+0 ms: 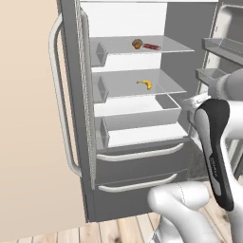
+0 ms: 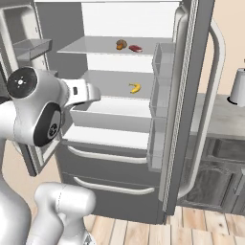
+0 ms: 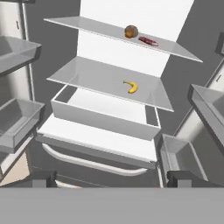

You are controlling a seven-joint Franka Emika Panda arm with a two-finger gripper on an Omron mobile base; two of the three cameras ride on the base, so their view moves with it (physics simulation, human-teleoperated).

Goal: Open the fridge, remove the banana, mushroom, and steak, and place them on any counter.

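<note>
Fridge (image 1: 137,156) open; claw (image 3: 109,181) spread wide, empty, facing the shelves. Left to right: mushroom (image 3: 131,31) and steak (image 3: 148,41) on top shelf, nearly touching — risks knocking one while grabbing the other. Banana (image 3: 131,86) on middle shelf, may roll.

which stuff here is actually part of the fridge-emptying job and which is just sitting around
Part of the job:
fridge, doors open
banana, middle shelf
mushroom, top shelf
steak, beside the mushroom
counter, right of the fridge
gripper, open, facing the shelves

Just there:
white container on the counter
</note>
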